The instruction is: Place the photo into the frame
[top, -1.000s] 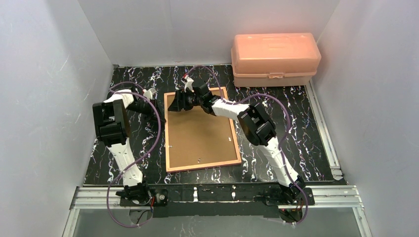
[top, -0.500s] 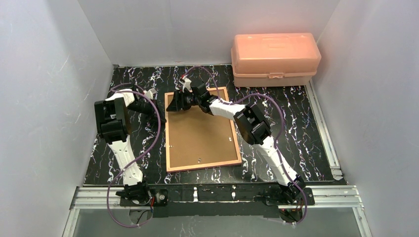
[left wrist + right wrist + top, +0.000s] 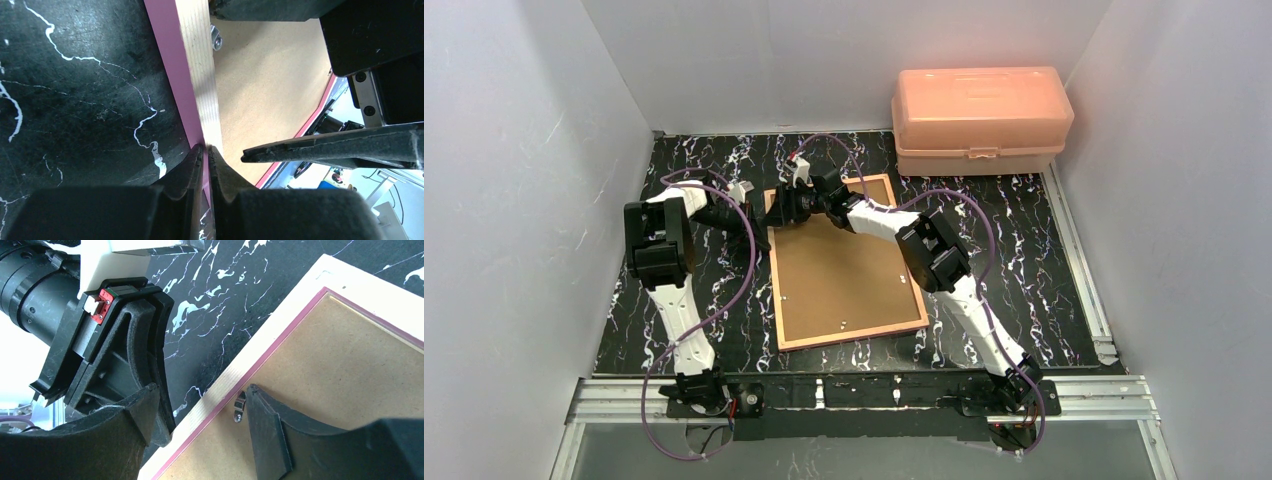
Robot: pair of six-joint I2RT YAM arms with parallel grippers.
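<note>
Frame (image 3: 852, 338) lies back-up and skewed on the marble table (image 3: 1024, 260), with its brown backing board (image 3: 844, 275) showing. My left arm reaches in low, and the left gripper (image 3: 206, 148) is pressed shut against the frame's far-left rim. My right arm stretches across the frame, the right gripper (image 3: 200, 395) spread astride that rim beside a metal clip (image 3: 240, 407).

A peach plastic box (image 3: 981, 108) sits with its lid down at the far right corner of the black, white-veined bench (image 3: 1024, 270). A brown backing board (image 3: 844, 275) lies flat around the middle, skewed to the bench's edges. A small metal clip (image 3: 240, 407) rests at the board's margin. White walls (image 3: 524, 150) close in three sides.
</note>
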